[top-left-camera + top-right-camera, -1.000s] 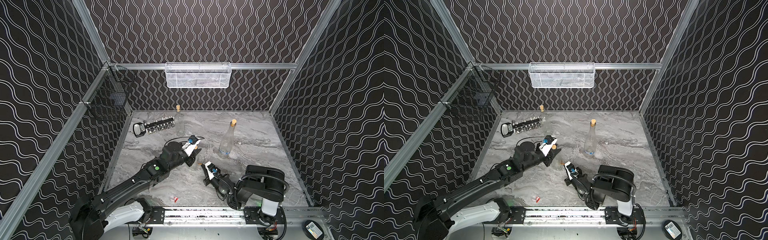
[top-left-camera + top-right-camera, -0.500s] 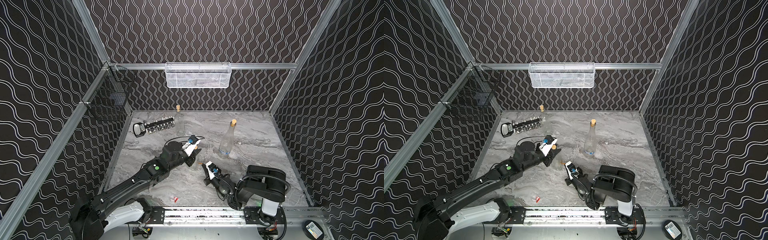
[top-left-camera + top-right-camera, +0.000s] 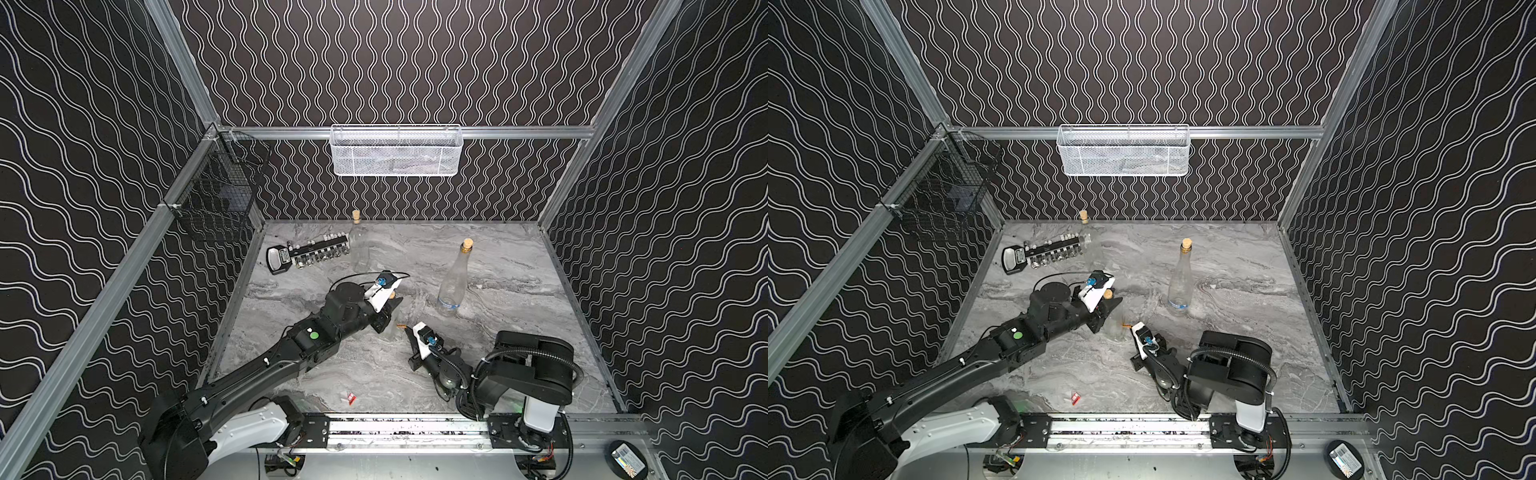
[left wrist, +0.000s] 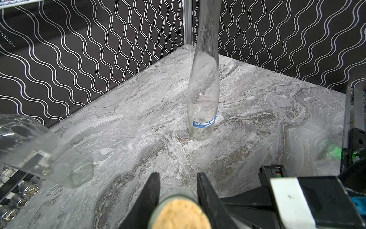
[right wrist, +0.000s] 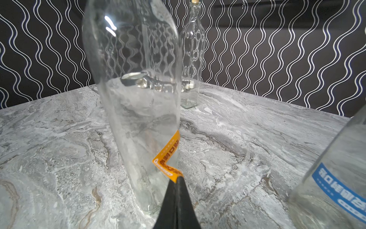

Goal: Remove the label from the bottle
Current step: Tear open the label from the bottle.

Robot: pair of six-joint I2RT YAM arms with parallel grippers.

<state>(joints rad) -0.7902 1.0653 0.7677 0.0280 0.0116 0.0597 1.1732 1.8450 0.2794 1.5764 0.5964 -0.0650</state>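
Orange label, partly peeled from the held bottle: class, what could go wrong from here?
1. The orange label is pinched only at its tip by the shut right jaws while its far end clings to the bottle; it may tear or slip free.
2. The left jaws hold that bottle only at the neck under the cork; a sideways pull could twist it.
3. The blue-labelled bottle stands close and might get knocked.
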